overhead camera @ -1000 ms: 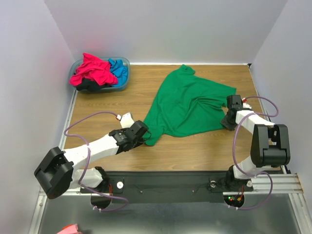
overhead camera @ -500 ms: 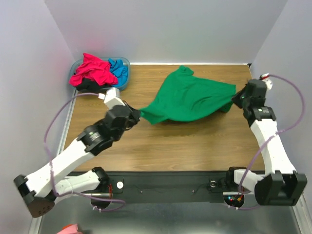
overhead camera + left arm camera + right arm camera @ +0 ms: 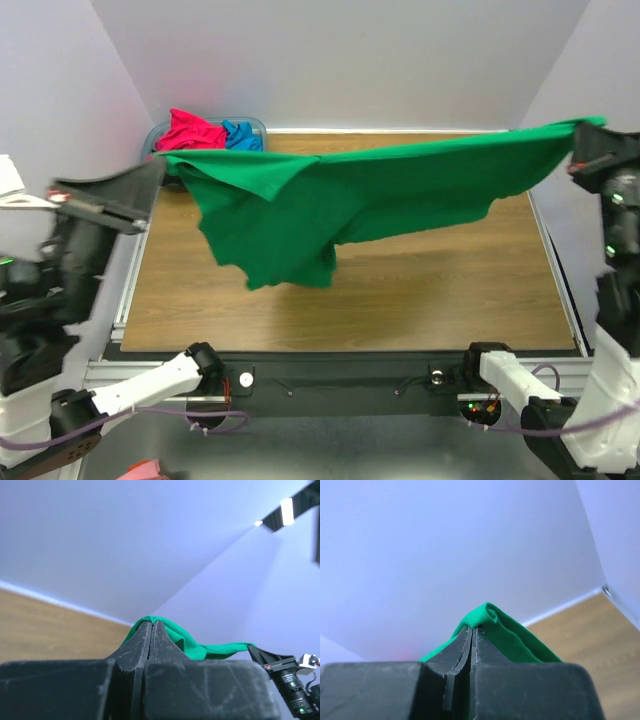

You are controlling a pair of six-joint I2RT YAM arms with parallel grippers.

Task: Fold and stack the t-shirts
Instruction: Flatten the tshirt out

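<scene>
With the left gripper (image 3: 151,625) and right gripper (image 3: 472,628) each clamped on an opposite edge, the green t-shirt (image 3: 330,200) hangs stretched above the table (image 3: 450,290), apparently being spread out; next it needs lowering flat for folding.

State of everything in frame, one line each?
bright green cloth t-shirt: held in the air, stretched between both grippers, middle hanging down.
left gripper: shut on the shirt's edge.
right gripper: shut on its other end.
magenta-pink cloth t-shirt: crumpled in the basin.
bright blue cloth t-shirt: crumpled beside it.
translucent blue plastic basin: holds shirts, partly hidden.
</scene>
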